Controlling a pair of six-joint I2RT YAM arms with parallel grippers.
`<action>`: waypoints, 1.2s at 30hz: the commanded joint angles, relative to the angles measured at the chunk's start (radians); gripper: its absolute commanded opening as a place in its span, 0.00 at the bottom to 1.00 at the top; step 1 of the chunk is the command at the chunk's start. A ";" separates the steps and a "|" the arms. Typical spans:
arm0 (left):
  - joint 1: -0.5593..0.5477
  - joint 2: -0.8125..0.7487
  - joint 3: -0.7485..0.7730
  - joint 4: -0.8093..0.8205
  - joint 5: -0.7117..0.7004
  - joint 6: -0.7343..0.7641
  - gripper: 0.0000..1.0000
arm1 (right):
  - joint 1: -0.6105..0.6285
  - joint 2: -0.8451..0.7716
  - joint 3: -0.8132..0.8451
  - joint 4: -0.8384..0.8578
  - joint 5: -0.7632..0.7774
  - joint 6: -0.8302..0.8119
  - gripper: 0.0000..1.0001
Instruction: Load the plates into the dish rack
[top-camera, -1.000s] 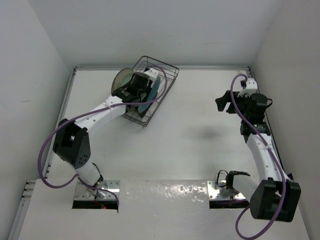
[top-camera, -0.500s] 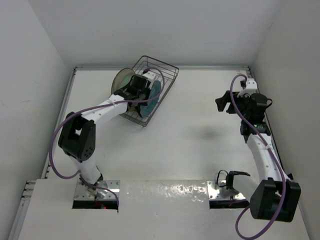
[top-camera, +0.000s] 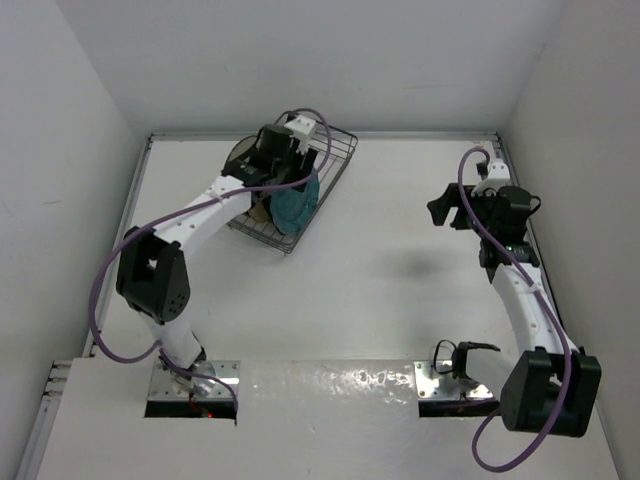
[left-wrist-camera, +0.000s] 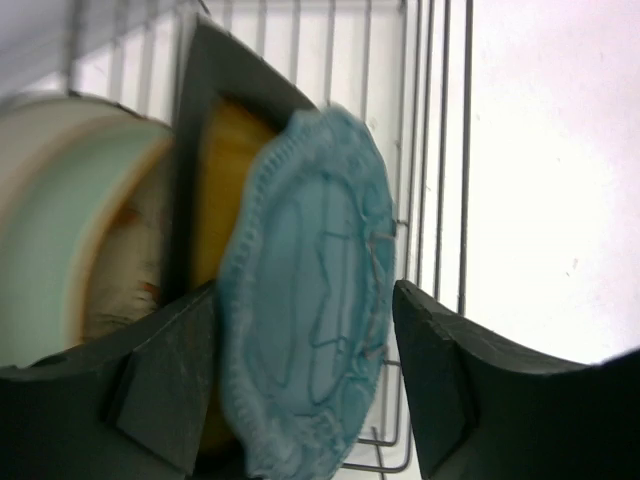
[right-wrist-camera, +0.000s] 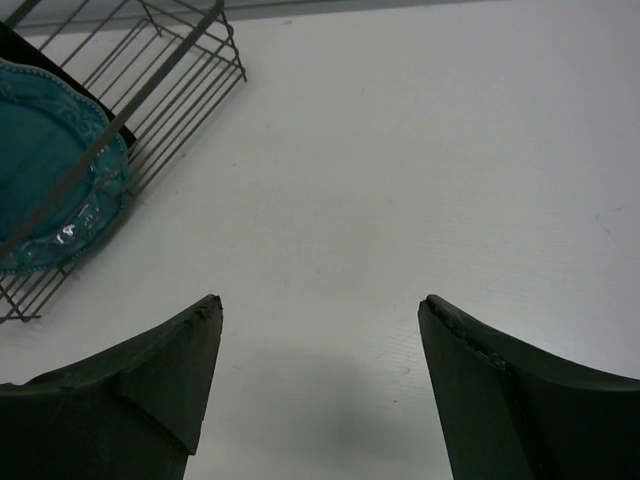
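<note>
Left tool is over the rack at the far left of the tabletop, jaws spread. The teal plate stands on edge between them, inside the rack. Can't tell if a finger touches it. The amber plate is right behind, a pale plate beyond that. Right tool hangs wide open over the tabletop on the right, well apart from the rack.

Hidden under the left arm in the top view: much of the dish rack and the upper part of the teal plate. Blurred in the left wrist view and cut at its left edge: cream plate.
</note>
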 joint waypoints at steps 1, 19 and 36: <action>0.022 -0.025 0.123 -0.020 -0.014 0.060 0.65 | -0.002 0.020 0.043 -0.025 -0.007 -0.011 0.79; 0.059 -0.511 0.084 -0.176 -0.218 0.153 0.88 | -0.002 -0.029 0.026 -0.255 0.212 0.086 0.99; 0.562 -0.835 -0.600 -0.051 -0.036 0.133 0.89 | 0.000 -0.302 -0.243 -0.364 0.584 0.216 0.99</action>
